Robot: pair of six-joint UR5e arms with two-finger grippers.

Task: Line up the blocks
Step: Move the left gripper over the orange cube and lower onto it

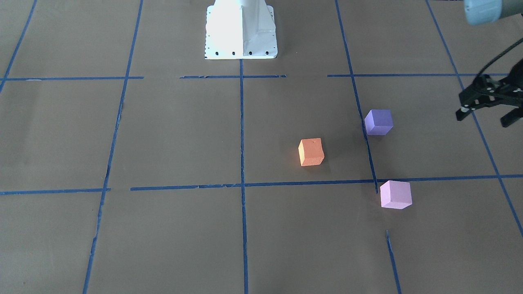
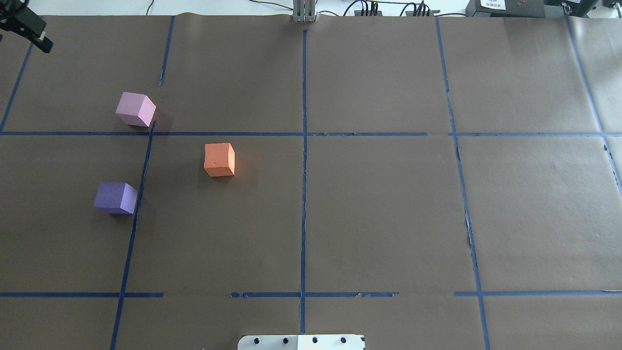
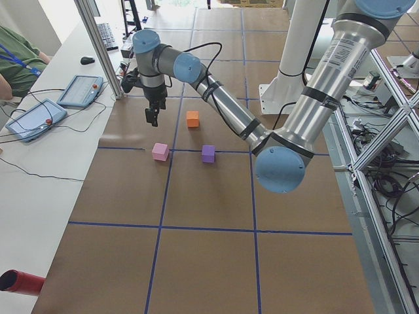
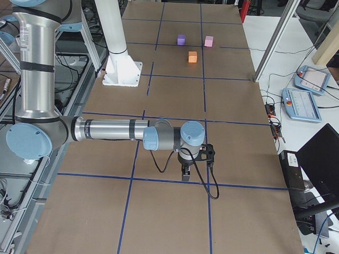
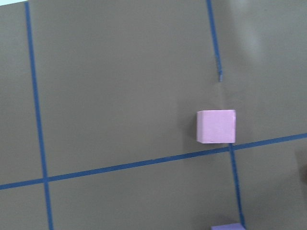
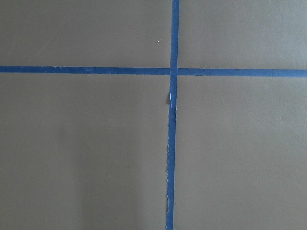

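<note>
Three cubes sit apart on the brown paper on the robot's left half. The orange block is nearest the centre line. The violet-purple block is closer to the robot. The pale pink block is farther from the robot, by a tape crossing. My left gripper is open and empty, hovering beyond the blocks at the far left of the table. My right gripper shows only in the exterior right view, low over the far right of the table; I cannot tell whether it is open.
The white robot base stands at the middle of the robot's edge. Blue tape lines grid the paper. Teach pendants and cables lie on the white bench past the far edge, where a person sits.
</note>
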